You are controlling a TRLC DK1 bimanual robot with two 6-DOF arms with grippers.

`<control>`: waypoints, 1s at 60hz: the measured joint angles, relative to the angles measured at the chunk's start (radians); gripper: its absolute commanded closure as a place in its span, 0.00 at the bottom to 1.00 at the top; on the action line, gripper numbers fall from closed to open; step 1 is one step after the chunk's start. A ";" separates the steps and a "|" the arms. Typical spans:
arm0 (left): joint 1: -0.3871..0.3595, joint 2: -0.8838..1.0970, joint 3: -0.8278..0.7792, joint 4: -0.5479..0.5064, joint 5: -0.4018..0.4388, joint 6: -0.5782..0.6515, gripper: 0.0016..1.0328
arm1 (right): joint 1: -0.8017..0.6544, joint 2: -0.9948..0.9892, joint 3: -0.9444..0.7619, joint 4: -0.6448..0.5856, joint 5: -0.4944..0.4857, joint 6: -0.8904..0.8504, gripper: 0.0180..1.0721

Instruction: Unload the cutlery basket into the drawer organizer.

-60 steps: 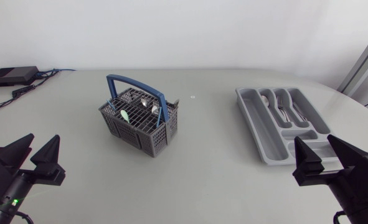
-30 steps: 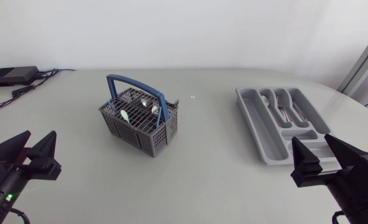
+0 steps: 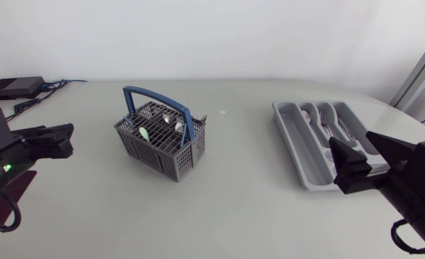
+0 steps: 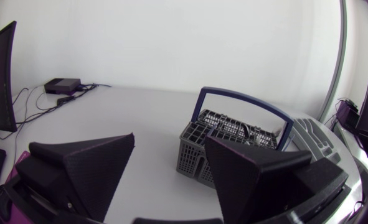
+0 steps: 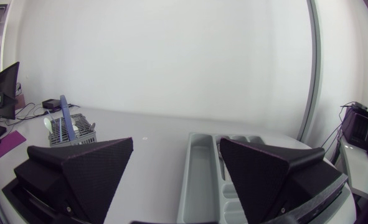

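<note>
Grey perforated plastic forms the cutlery basket [image 3: 165, 147], which stands upright on the pale surface [image 3: 255, 208], left of centre in the head view. Its blue handle [image 3: 158, 97] arches over the top. Metal cutlery [image 3: 169, 119] stands in the far compartments, and a piece with a pale green end [image 3: 144, 133] stands in a nearer one.

The grey drawer organizer [image 3: 293, 137] lies flat, well apart from the basket, on the right half of the surface. More metal pieces [image 3: 327, 124] lie in its lengthwise compartments on the side away from the basket. I cannot tell each one's type.

My left arm [image 3: 3, 162] enters from the left edge and sits well short of the basket. From the left wrist view I read the left jaws as open. The two wedge fingers [image 4: 90, 165] stand wide apart, with the basket [image 4: 233, 134] ahead of them, mostly behind the right-hand finger but not touched.

My right arm [image 3: 413, 183] enters from the right edge. The right jaws are also open. Their fingers [image 5: 78, 168] are spread, and the organizer [image 5: 202, 174] lies ahead of and below the gap. In the head view these fingers overlap the organizer's near end. I cannot tell whether they touch it.

A black box [image 3: 14, 88] with cables [image 3: 43, 93] sits at the far left corner of the surface.
</note>
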 measured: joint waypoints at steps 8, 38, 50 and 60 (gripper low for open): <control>0.002 0.129 0.096 -0.055 0.000 0.000 0.09 | 0.045 0.179 0.097 0.007 0.023 0.000 0.05; 0.034 0.501 0.277 -0.173 0.003 0.217 0.09 | 0.220 0.841 0.545 -0.184 -0.047 -0.112 0.05; 0.034 0.559 0.307 -0.220 0.043 0.368 0.08 | 0.280 1.013 0.704 -0.264 -0.079 -0.194 0.06; 0.034 0.564 0.307 -0.230 0.138 0.425 0.08 | 0.348 1.122 0.832 -0.281 -0.135 -0.206 0.10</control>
